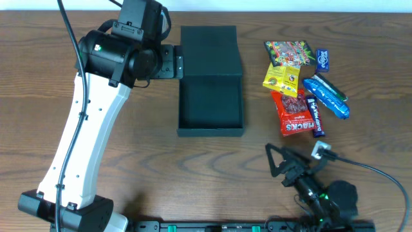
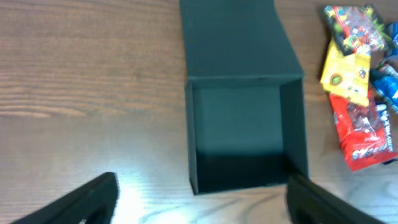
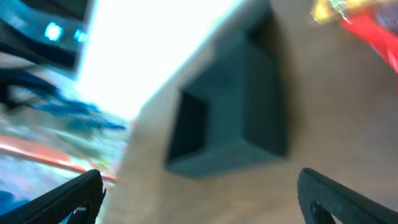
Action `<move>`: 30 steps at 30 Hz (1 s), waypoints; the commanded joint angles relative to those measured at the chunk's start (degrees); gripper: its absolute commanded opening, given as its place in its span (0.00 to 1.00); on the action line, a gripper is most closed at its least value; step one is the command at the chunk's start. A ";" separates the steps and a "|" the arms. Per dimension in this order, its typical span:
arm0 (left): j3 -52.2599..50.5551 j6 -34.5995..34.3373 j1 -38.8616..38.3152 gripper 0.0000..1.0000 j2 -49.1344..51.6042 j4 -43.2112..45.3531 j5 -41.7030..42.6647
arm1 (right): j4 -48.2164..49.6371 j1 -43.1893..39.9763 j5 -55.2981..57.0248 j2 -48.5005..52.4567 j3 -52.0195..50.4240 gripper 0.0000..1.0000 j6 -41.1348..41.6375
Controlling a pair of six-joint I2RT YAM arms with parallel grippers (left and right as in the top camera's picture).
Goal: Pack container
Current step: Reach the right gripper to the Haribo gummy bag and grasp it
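The container (image 1: pixel 210 106) is a dark teal square box in the middle of the table. It is open and empty, with its flap lid (image 1: pixel 209 46) lying back on the far side. My left gripper (image 1: pixel 172 62) is beside the lid's left edge. In the left wrist view it (image 2: pixel 202 202) is open and empty, with the container (image 2: pixel 242 134) ahead of it. My right gripper (image 1: pixel 278 161) is open and empty near the front edge, right of the container. The right wrist view is blurred and shows the gripper (image 3: pixel 199 199) and the container (image 3: pixel 230 118).
Snack packets lie right of the container: a colourful one (image 1: pixel 288 53), a yellow one (image 1: pixel 283 77), a red one (image 1: pixel 294 111), blue ones (image 1: pixel 326 95) and a dark bar (image 1: pixel 315 117). The yellow (image 2: pixel 347 71) and red (image 2: pixel 364 130) packets show in the left wrist view.
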 commanded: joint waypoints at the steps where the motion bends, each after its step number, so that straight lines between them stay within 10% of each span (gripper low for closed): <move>1: -0.24 0.11 0.26 0.95 0.39 1.38 -0.61 | 7.93 -0.61 1.25 0.04 0.28 0.99 2.38; 7: -0.24 0.74 0.28 0.95 1.01 4.33 -4.46 | 17.31 -5.49 1.88 14.58 7.08 0.99 -8.04; 18: -0.24 0.66 3.61 0.95 2.36 6.51 -6.38 | -0.15 -9.05 2.73 68.48 50.84 0.99 -37.88; 30: -0.24 1.33 7.76 0.95 2.49 5.11 -6.54 | -4.57 -11.69 4.59 103.41 71.43 0.99 -7.50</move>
